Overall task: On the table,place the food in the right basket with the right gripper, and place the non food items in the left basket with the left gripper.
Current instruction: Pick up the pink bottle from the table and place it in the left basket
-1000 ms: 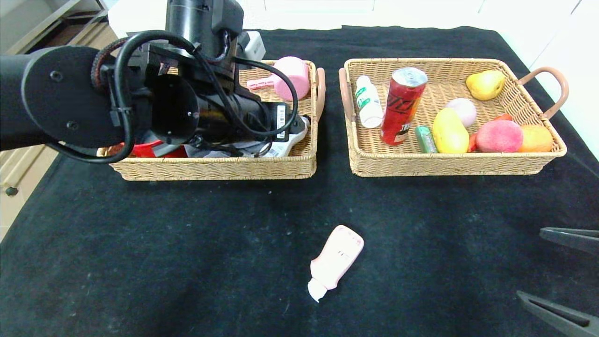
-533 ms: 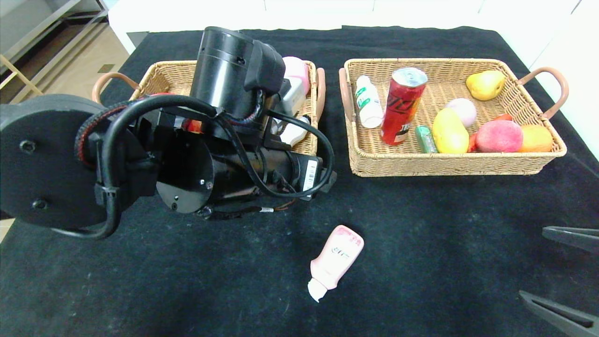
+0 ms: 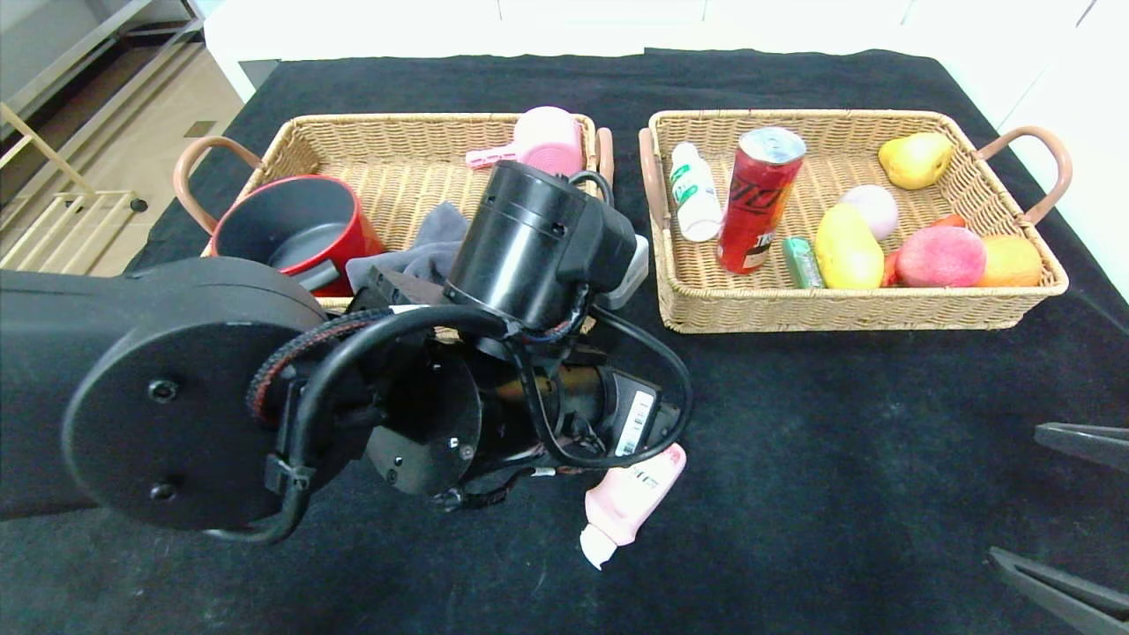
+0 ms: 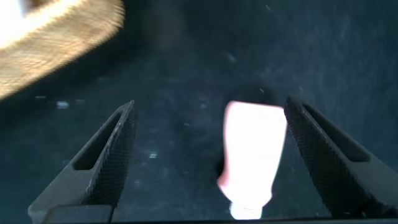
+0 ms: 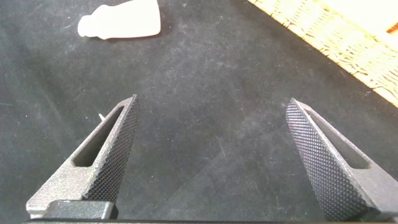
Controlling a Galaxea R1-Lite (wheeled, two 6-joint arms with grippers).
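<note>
The pale pink squeeze tube (image 3: 631, 496) lies on the black table (image 3: 794, 423) near the front centre, white cap toward me. My left arm hangs over it and hides the left gripper in the head view. In the left wrist view the left gripper (image 4: 210, 109) is open above the tube (image 4: 252, 155), which lies between the fingers, close to one of them. The right gripper (image 3: 1014, 494) stands open and empty at the front right, over bare cloth (image 5: 212, 102). In the right basket (image 3: 847, 310) sit the white bottle (image 3: 694, 190), red can (image 3: 758, 198) and peach (image 3: 940, 256).
The left basket (image 3: 388, 128) holds a red pot (image 3: 295, 234), a grey cloth (image 3: 432, 247) and a pink item (image 3: 547, 141). A pear (image 3: 915, 159), a yellow fruit (image 3: 847, 247) and other produce share the right basket. The tube also shows far off in the right wrist view (image 5: 121, 22).
My left arm has swung from over the left basket toward the table's front, now over the pink tube, and its jaws have widened a little. The right arm has moved slightly to the right.
</note>
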